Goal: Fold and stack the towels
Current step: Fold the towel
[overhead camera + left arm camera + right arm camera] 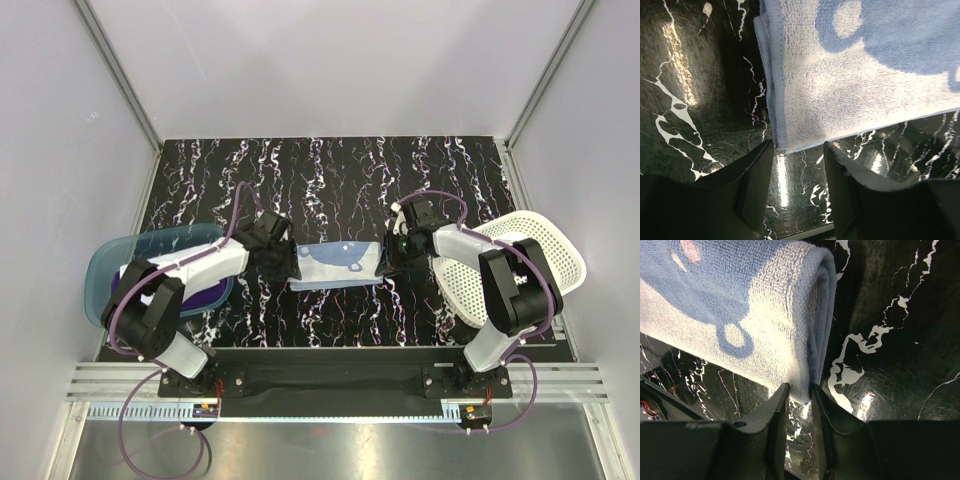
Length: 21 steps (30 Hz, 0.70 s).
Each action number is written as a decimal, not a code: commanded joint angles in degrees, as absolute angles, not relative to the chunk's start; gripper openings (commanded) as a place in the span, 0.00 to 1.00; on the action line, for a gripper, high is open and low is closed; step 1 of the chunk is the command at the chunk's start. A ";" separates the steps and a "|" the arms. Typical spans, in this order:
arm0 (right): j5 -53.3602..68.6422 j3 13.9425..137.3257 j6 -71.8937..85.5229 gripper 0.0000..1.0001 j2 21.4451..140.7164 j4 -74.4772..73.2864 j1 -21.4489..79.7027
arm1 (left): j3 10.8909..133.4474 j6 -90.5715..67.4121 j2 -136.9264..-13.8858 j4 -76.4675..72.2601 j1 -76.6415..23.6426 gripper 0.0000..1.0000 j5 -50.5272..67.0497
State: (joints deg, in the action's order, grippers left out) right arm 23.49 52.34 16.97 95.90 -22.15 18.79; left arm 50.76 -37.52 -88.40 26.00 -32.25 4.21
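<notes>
Right gripper clamping on folded end of blue towel. Left gripper standing apart, towel corner just at fingertips, not gripped. Towel lying mid-table, toward near edge. Judging best: left pinching both layers, ends level, before lifting.

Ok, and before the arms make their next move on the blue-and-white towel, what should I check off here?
1. Right end effector grips the blue-and-white towel: ok, its fingers are closed on the folded corner.
2. Left end effector grips the opposite end: not ok, its fingers are apart and the corner sits just at the gap.
3. Towel is folded: ok, doubled layers show at both ends.
4. Towel hangs level between the arms: cannot tell.
5. Stack spot is known: ok, the purple towel lies in the teal tub.
</notes>
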 commanded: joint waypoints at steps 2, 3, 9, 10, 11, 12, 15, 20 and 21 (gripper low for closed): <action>24.00 52.38 16.52 0.32 93.17 -22.32 19.34 | 50.36 -37.36 -85.87 23.29 -29.89 0.49 7.46; 23.82 52.30 16.61 0.33 93.08 -22.41 19.25 | 50.10 -37.27 -85.96 22.94 -29.27 0.49 8.17; 23.64 51.33 17.40 0.36 92.29 -22.33 19.34 | 49.57 -37.27 -86.66 21.71 -29.18 0.47 8.96; 23.64 51.33 17.58 0.35 92.11 -22.15 19.34 | 49.48 -37.35 -86.83 21.45 -29.09 0.46 9.05; 23.29 51.15 17.58 0.35 92.20 -22.24 19.25 | 49.48 -37.35 -87.18 21.36 -29.18 0.46 9.14; 23.29 51.15 17.58 0.36 92.20 -22.24 19.34 | 49.48 -37.35 -87.45 21.27 -29.18 0.46 9.14; 23.64 50.98 17.58 0.36 92.72 -22.06 19.34 | 49.40 -37.62 -88.42 20.83 -29.18 0.45 9.67; 23.82 50.71 17.49 0.33 92.72 -21.27 19.34 | 49.48 -37.97 -89.21 20.83 -29.18 0.42 9.32; 23.73 50.80 17.49 0.31 92.64 -21.36 19.34 | 49.57 -37.97 -89.21 21.00 -29.18 0.41 9.32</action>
State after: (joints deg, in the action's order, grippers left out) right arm 23.46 50.87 17.26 94.39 -22.22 18.81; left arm 50.00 -37.58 -88.84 22.90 -29.12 8.49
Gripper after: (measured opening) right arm 0.329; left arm 0.420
